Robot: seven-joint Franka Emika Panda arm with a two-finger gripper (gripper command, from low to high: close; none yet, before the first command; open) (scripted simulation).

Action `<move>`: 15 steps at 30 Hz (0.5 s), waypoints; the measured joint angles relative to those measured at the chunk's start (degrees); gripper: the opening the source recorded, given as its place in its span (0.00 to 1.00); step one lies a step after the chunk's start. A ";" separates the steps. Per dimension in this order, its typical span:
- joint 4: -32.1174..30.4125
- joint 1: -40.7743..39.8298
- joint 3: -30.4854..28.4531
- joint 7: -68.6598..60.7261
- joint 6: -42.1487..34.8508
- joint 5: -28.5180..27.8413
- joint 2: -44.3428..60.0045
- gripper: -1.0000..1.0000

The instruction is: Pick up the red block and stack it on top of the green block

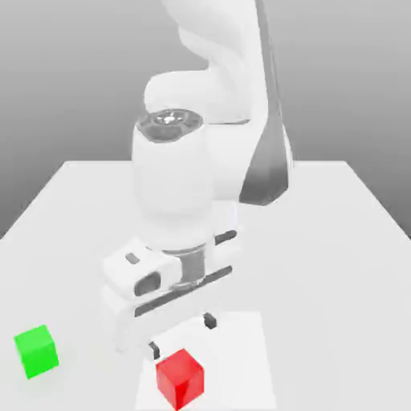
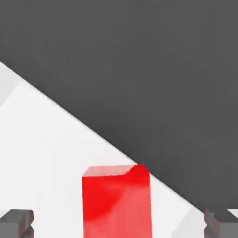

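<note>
Right now, starting at the exterior view's left, I have the green block (image 1: 36, 351) sitting alone on the white table (image 1: 353, 265), near the front edge and untouched. Nothing is stacked on it yet.

Moving toward the middle, the red block (image 1: 180, 378) rests flat on the table, also near the front edge, well apart from the green one and to its right in the exterior view. It stands square on its base, not tilted.

Just above and slightly behind the red block hangs the gripper (image 1: 181, 334), pointing down, with its dark fingertips (image 1: 210, 320) spread wide. On the hand view the red block (image 2: 116, 201) sits between the two fingertips (image 2: 16, 221), with clear table on either side of it, so the pads are not touching the cube. I judge the jaws are at their widest and holding nothing.

Behind the hand, the white Panda arm (image 1: 181, 172) rises toward the far side of the table.

By my reading, I am in the approach step of the pick: lined up over the red block but not yet down around it. The next move calls for lowering straight down until the pads flank the cube's side faces, then closing. If I am off centre, one finger could nudge the block sideways.
</note>
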 joint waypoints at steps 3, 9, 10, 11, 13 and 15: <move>0.92 -2.16 2.74 -2.41 4.97 2.91 6.22 0.00; 1.08 -2.61 3.29 -2.74 5.69 3.35 7.24 0.00; 0.99 -2.39 3.01 -2.53 5.25 3.04 6.69 0.00; 0.77 -1.94 2.41 -1.98 4.18 2.28 5.35 0.00; 0.15 -1.07 1.11 -0.43 1.25 0.17 1.71 0.00; -0.44 -0.73 -0.07 0.71 -1.83 -1.78 -1.97 0.00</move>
